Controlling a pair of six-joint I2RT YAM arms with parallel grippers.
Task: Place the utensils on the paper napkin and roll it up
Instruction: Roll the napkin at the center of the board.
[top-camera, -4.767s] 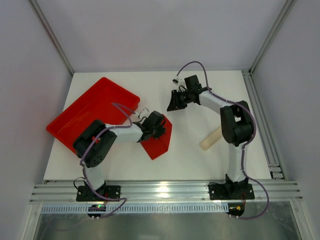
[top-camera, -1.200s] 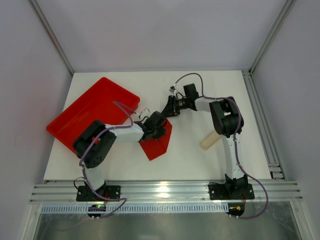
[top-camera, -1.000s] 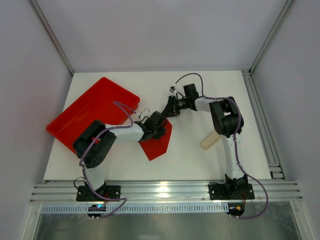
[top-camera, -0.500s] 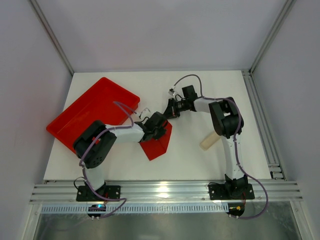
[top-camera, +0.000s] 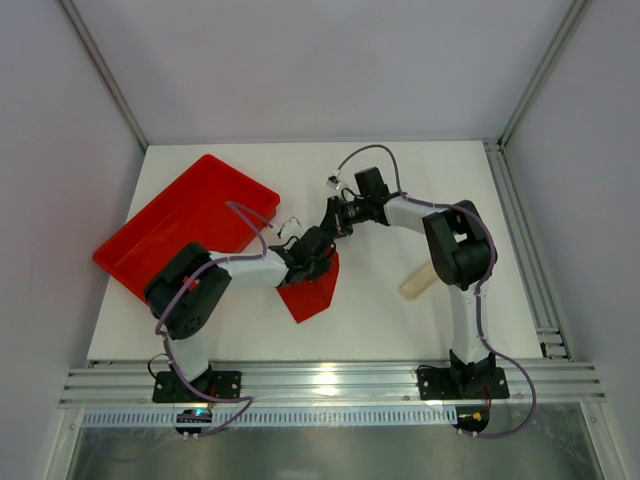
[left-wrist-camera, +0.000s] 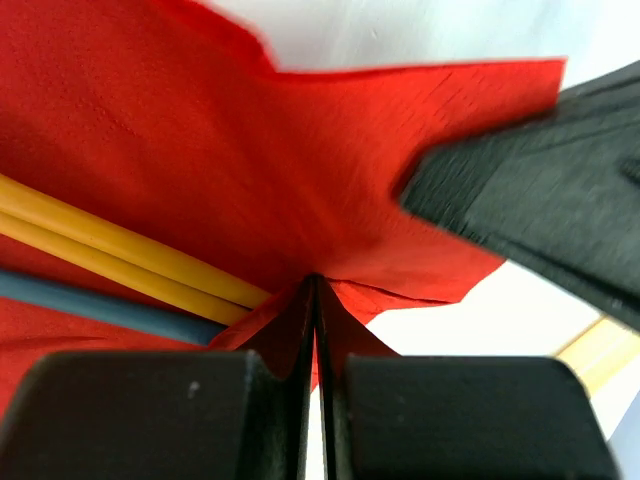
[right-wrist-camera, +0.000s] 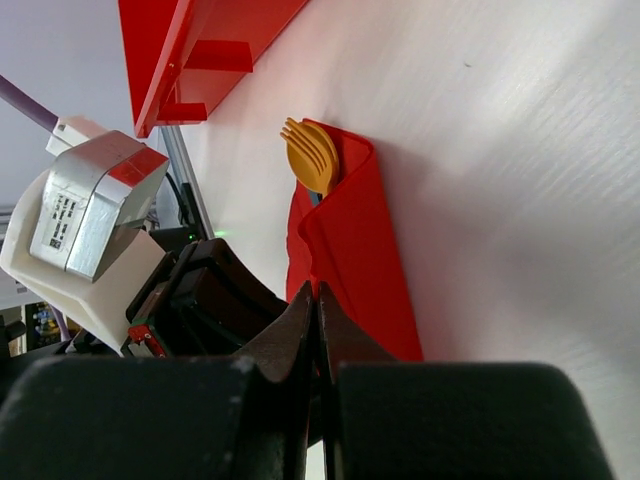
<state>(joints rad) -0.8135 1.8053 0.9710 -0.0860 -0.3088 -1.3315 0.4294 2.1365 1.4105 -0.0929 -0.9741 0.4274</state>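
The red paper napkin (top-camera: 313, 287) lies folded on the table between the arms, its upper part lifted. Yellow and blue utensil handles (left-wrist-camera: 110, 240) lie inside the fold, and yellow fork tines (right-wrist-camera: 312, 155) stick out of its far end. My left gripper (top-camera: 318, 252) is shut, pinching a ridge of the napkin (left-wrist-camera: 400, 180) at its jaw tips (left-wrist-camera: 314, 285). My right gripper (top-camera: 332, 226) is shut too, its tips (right-wrist-camera: 317, 292) on the napkin (right-wrist-camera: 350, 250) edge right beside the left one. A pale tan utensil (top-camera: 421, 279) lies alone to the right.
The large red tray (top-camera: 185, 225) sits at the back left, its rim (right-wrist-camera: 200, 50) close behind the napkin. The left arm's wrist (right-wrist-camera: 90, 210) crowds the right gripper. The tan stick (left-wrist-camera: 600, 350) lies beyond the napkin's corner.
My right gripper has closed and slid left onto the napkin's upper edge. The napkin's top right corner has drawn inward. The left gripper has stayed shut in place.
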